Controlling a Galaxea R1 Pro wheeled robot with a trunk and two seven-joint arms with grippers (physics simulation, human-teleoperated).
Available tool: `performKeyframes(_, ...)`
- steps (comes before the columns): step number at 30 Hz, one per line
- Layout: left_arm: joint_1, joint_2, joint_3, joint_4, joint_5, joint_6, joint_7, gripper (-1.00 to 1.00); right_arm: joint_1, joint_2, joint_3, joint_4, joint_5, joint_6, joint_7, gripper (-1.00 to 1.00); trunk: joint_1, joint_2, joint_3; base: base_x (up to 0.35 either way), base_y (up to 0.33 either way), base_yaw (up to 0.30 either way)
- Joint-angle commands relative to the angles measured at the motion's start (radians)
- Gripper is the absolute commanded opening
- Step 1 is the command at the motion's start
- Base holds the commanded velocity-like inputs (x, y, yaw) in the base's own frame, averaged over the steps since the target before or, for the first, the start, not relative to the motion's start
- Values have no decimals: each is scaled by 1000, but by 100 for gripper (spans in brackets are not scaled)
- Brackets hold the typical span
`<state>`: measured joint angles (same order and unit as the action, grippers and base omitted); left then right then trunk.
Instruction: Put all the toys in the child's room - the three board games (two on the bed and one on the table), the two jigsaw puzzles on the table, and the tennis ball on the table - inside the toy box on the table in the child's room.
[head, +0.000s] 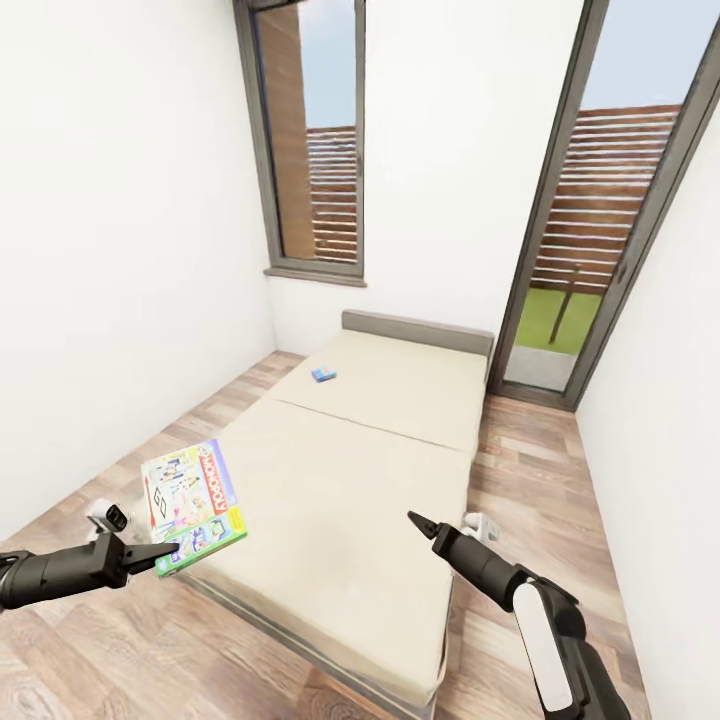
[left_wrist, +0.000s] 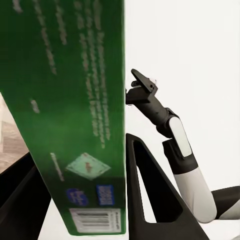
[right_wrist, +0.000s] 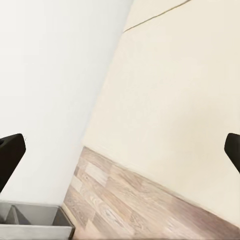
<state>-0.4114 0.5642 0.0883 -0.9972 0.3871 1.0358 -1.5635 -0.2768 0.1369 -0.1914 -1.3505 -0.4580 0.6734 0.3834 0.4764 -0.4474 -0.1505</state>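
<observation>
Monopoly box (head: 193, 505) clamped upright in left end effector (head: 165, 553).

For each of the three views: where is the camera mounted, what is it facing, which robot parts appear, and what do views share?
Head: looks forward and down over the beige two-section bed; both arms show.
Left wrist: behind left gripper, facing the white-green Monopoly board game box it clamps; right gripper beyond.
Right wrist: along open right gripper's fingertips, facing bed and wood-plank floor.
Shared: Monopoly box in head and left wrist views.
</observation>
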Motion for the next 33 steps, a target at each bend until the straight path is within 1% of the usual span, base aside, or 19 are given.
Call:
performKeyframes(1, -1, 0, -1, 0, 1, 10, -4, -100, -1, 1, -3, -1, -2, 8, 3, 100, -3, 5, 2, 0, 0, 266)
performKeyframes(7, -1, 0, -1, 0, 1, 10, -4, -100, -1, 1, -3, -1, -2, 8, 3, 100, -26, 47, 25, 0, 0, 268)
performKeyframes(33, -1, 0, -1, 0, -1, 10, -3, -100, -1, 1, -2, 0, -2, 9, 4, 100, -26, 47, 39, 0, 0, 272)
